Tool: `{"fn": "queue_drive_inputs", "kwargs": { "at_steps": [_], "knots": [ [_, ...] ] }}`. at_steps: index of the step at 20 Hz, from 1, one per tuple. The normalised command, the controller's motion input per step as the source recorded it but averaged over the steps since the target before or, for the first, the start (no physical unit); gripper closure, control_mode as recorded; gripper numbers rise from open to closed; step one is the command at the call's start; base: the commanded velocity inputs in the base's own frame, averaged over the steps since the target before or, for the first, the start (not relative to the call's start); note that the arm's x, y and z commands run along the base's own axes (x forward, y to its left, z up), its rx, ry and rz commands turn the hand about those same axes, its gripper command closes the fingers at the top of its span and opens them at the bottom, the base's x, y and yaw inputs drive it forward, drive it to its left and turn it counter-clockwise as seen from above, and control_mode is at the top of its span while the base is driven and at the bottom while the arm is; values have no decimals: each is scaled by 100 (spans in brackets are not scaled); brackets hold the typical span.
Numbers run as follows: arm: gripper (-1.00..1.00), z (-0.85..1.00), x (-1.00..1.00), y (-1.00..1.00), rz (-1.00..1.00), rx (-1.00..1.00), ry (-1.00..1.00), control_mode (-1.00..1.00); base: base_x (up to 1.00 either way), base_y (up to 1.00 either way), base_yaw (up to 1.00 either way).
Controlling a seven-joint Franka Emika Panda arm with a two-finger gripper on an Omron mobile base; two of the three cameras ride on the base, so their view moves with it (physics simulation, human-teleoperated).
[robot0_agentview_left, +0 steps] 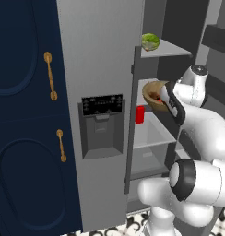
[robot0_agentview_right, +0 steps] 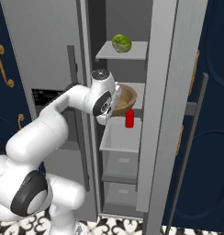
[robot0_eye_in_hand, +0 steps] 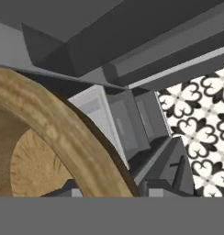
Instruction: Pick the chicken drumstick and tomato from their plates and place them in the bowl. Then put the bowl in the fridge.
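Fingers first, and they're hard to read: the gripper (robot0_agentview_left: 166, 99) sits right at the near rim of the bowl (robot0_agentview_left: 154, 96), its fingertips hidden from both base cameras, so whether they pinch the rim or stand apart, I cannot tell. Along the hand's own view the wooden rim (robot0_eye_in_hand: 63, 137) sweeps huge across the lower left, pale inner wood beneath it, pressed close to the camera. From the left, the bowl tips slightly, with a glimpse of something red inside — too small to name. It hangs level with the middle shelf (robot0_agentview_right: 136, 102) inside the open fridge (robot0_agentview_left: 105, 69). Just below stands a red can-shaped item (robot0_agentview_right: 130, 118), above the drawers (robot0_agentview_right: 120, 160). Up top, a green leafy vegetable (robot0_agentview_right: 121, 43) rests on the upper shelf. Patterned floor tile (robot0_eye_in_hand: 201, 124) shows beyond.
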Motion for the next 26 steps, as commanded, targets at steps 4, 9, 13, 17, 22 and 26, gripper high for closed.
{"fn": "queue_drive_inputs", "kwargs": {
  "at_steps": [4, 9, 13, 17, 22, 26],
  "knots": [
    [100, -20, 77, 0, -3, 21, -3, -100, 0, 0, 0],
    [100, -21, 57, -3, 0, 13, 0, -100, 0, 0, 0],
    [100, -25, 89, 0, -1, 6, 0, -100, 0, 0, 0],
    [100, -42, 97, 0, -1, 2, 0, -100, 0, 0, 0],
    [100, -40, 84, -12, -1, 0, 2, -100, 0, 0, 0],
    [100, -19, 74, -15, 0, 0, 1, -100, 0, 0, 0]
  ]
}}
